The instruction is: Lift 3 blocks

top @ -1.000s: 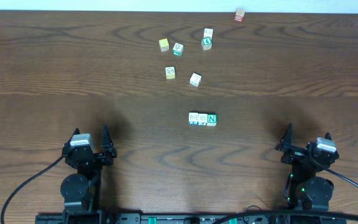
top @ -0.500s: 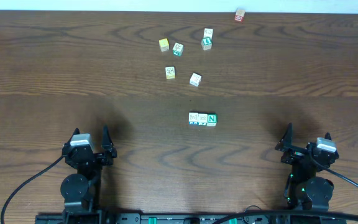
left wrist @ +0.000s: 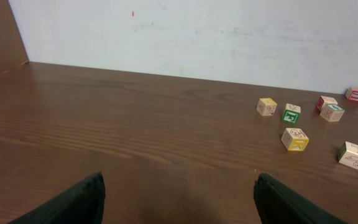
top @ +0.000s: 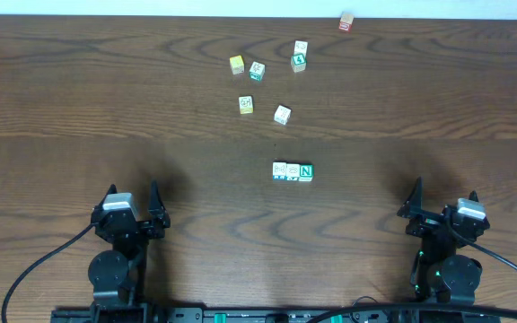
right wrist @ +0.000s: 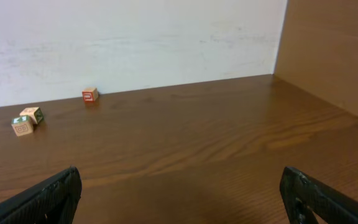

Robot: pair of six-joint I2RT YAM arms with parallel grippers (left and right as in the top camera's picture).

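Since the three blocks point(top: 293, 170) sit side by side in one tight row, each touching the next, they look set up to be squeezed from both ends and picked up as one piece. That is my guess at why they are lined up this way. The green N block point(top: 306, 170) is at the right end, with two paler ones next to it. The row lies near the middle of the table point(top: 61, 90), between the two arms and a bit ahead of them.

Farther back, the loose cubes point(top: 257, 70) are scattered about, and a reddish cube point(top: 346, 21) sits alone by the far edge. All of these are well apart from the row, so they should not get in the way.

The left gripper point(top: 132, 193) is wide open and holds nothing. The right gripper point(top: 443, 193) is open as wide as it goes and is empty too. Both wait raised at the near edge, far from the row. Neither wrist camera can see the row.

I think each arm must reach in toward one end. If one pushes harder than the other, the row could bend and fall apart.
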